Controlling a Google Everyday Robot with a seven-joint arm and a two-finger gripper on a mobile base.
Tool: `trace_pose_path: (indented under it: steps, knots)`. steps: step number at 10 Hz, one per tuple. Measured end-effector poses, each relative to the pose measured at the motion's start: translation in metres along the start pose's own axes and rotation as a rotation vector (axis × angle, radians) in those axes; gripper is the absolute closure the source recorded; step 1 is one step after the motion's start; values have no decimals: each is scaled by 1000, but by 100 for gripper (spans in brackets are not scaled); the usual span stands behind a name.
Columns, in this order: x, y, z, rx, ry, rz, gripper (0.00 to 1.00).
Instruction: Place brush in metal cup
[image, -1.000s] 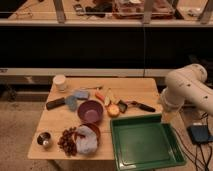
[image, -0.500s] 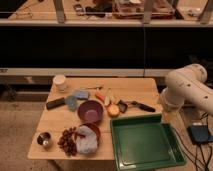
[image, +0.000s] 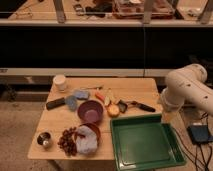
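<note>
The brush (image: 135, 105) lies on the wooden table (image: 52, 122) right of centre, its dark head next to an orange fruit and its slim black handle pointing right. The metal cup (image: 44, 140) stands upright at the table's front left corner, far from the brush. My white arm (image: 186, 91) hangs over the table's right edge. My gripper (image: 166, 115) is at the arm's lower end, just right of the brush handle and above the tray's far right corner. It holds nothing that I can see.
A green tray (image: 142, 144) fills the front right. A purple bowl (image: 90, 111), an orange (image: 114, 110), blue sponges (image: 75, 98), a black bar (image: 55, 103), a white cup (image: 60, 81), a thin utensil (image: 93, 88) and a white cloth (image: 86, 141) beside red fruit (image: 67, 142) lie around.
</note>
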Motion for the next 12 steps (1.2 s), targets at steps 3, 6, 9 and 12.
trace_pose_path:
  steps: [3, 6, 9, 12]
  knots:
    - [0, 0, 0, 0, 0, 0, 35]
    - [0, 0, 0, 0, 0, 0, 35]
    - [-5, -6, -6, 48, -39, -13, 35]
    - [-47, -54, -25, 182, -153, -59, 35]
